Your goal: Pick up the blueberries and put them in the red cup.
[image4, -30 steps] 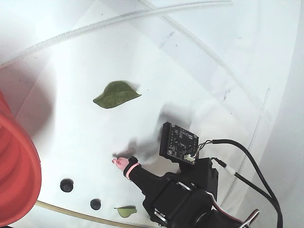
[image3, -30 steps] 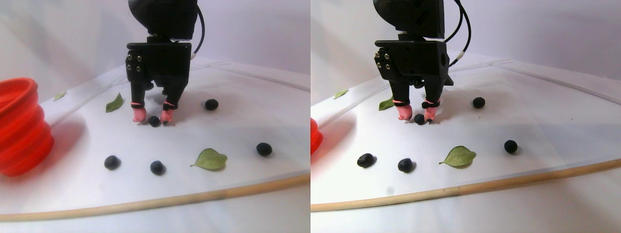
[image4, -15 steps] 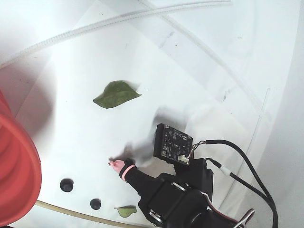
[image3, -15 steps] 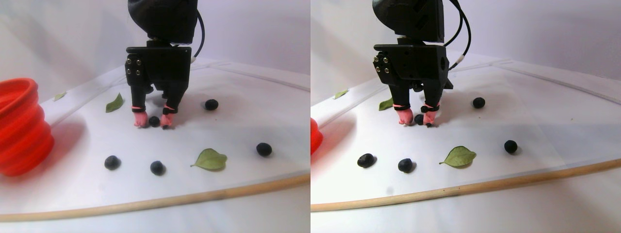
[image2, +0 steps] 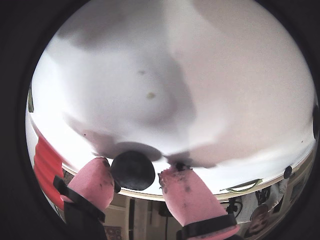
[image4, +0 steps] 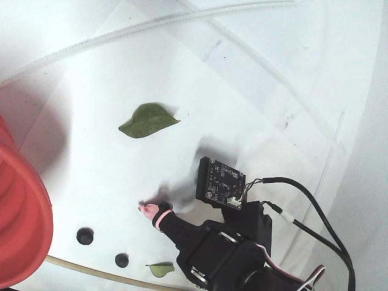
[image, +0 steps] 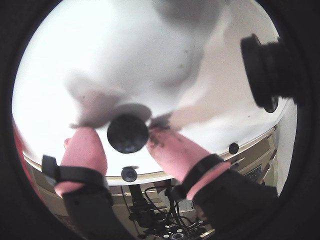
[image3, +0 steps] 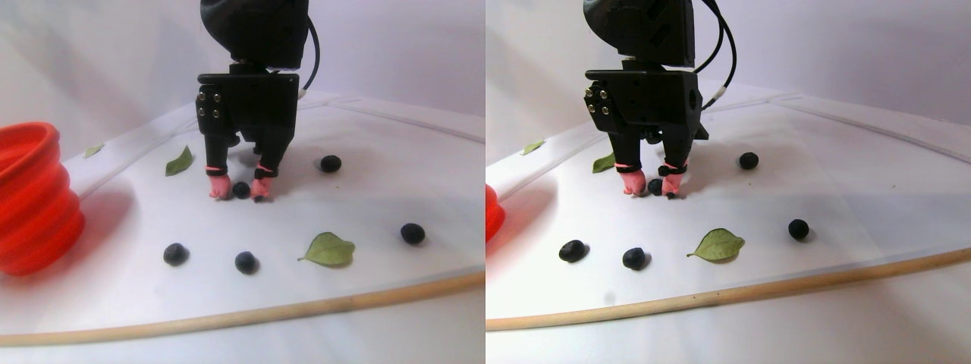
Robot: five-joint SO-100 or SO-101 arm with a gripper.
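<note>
While lowered, open jaws straddle one blueberry (image3: 241, 189).

In the stereo pair view the cup (image3: 30, 201) sits far left on the table (image3: 394, 189). One berry (image3: 241, 189) sits between the gripper (image3: 240, 189) fingertips, two berries (image3: 175, 254) in front, a leaf (image3: 328, 249) right of those, another leaf (image3: 179, 161) behind-left.
</note>
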